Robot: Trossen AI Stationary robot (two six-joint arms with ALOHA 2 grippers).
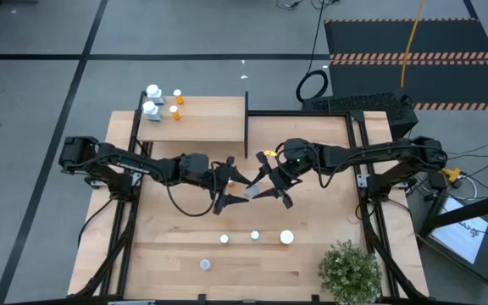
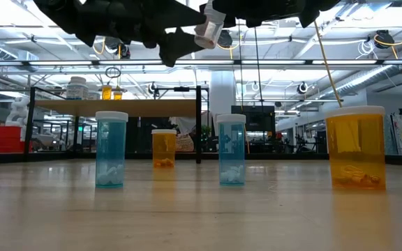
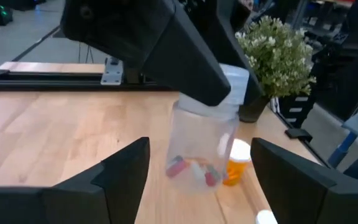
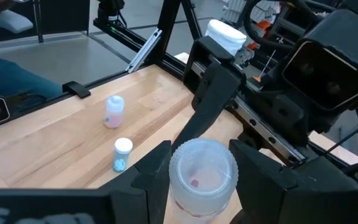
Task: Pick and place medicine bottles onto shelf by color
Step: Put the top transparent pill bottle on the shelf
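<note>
Clear plastic medicine bottle (image 4: 202, 175), white-capped, few pills inside: held aloft mid-bench, right gripper (image 4: 201, 163) clenched on its cap, left gripper (image 3: 197, 163) released astride the body; likely light, rigid, slick-walled, best taken across the body below the cap.

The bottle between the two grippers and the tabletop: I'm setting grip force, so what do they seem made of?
Bottle: probably clear, glossy plastic; pills show through its wall, the cap looks opaque white. Tabletop: light wood with a smooth, matte finish; planks and grain show.
</note>
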